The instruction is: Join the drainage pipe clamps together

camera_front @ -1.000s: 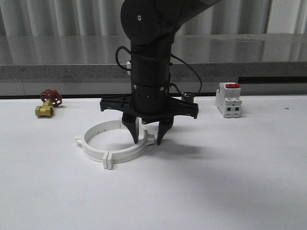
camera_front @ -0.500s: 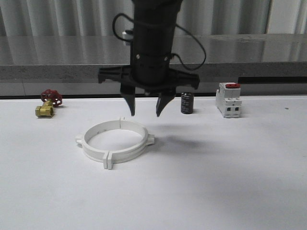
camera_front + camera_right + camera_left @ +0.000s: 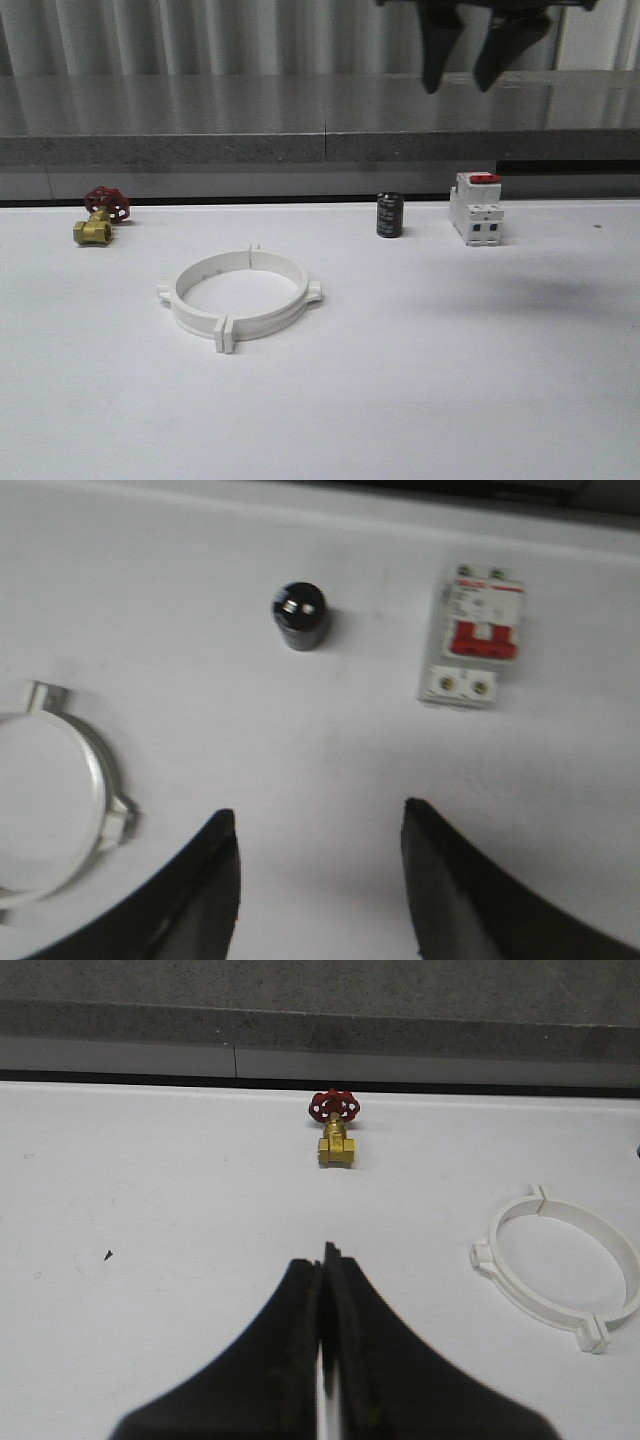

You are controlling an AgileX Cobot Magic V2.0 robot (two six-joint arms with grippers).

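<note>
Left to right on the white table [image 3: 480,400]: brass valve with the red handwheel [image 3: 100,215] sits at the far left near the back edge, just clutter, well apart from the work. Left gripper [image 3: 324,1290] hangs high over bare table short of that valve, jaws pressed together with nothing between them, so it looks parked out of the way. Next, the drainage pipe clamps [image 3: 240,297]: two white half-rings lying flat, closed into one full ring, end tabs meeting at the back seam and at the front-left seam. Judging from that, the joint looks made; can't tell from here whether the tabs are actually latched or only butted. Nothing is touching the ring. Right of it, apart, a small black cylinder [image 3: 390,214] stands upright, then the white breaker with red switch [image 3: 477,207] near the back edge, neither involved. Right gripper [image 3: 482,50] is high above the table at the top of the front view, over the cylinder/breaker area, jaws spread and empty, which reads as clear of the ring to avoid knocking it.
</note>
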